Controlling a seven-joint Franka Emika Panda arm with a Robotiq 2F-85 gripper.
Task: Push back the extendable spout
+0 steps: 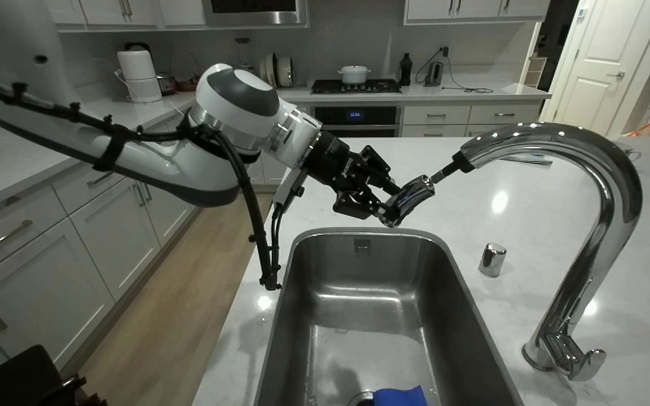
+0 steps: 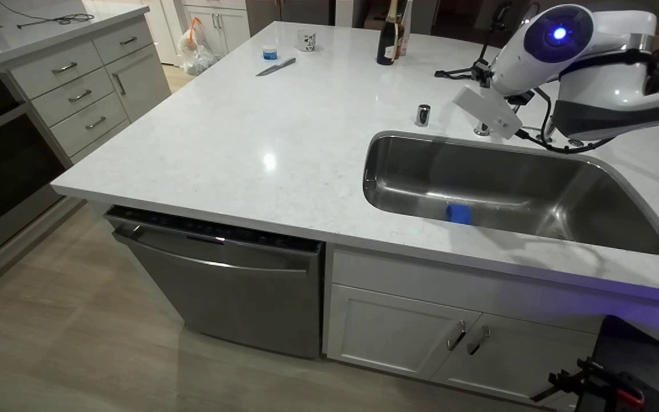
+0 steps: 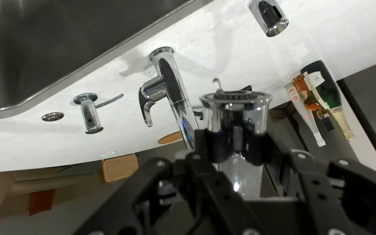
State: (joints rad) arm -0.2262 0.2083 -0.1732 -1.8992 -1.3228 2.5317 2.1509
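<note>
Just short of the mouth of the gooseneck [image 1: 623, 194], the extendable spout [image 1: 417, 193] stood tilted and out of its seat, joined to the neck by a short run of hose [image 1: 443, 171]. The gripper [image 1: 390, 202] was closed around the spout near its lower end, and the wrist view showed fingers [image 3: 201, 143] against both sides of the chrome.

What remained, by the look of it, was to feed the hose back and press the spout home, and the likeliest fault lay in the angle. Spout and hose pointed roughly at the mouth, but a push off line could bring the spout's edge against the black collar [image 1: 462, 162] and jam it there. Slick, rounded chrome was the next worry: it might turn or slide in the grip once the push met resistance, and a spout that escaped would probably drop on its hose toward the sink [image 1: 299, 293]. The hose could buckle if its hidden length caught inside, and a hard sideways shove might swivel the neck rather than seat anything.

Poor sight added risk: the wrist view did not show the hose end, and in an exterior view the spout could not be made out past the arm [image 2: 601, 94].
</note>
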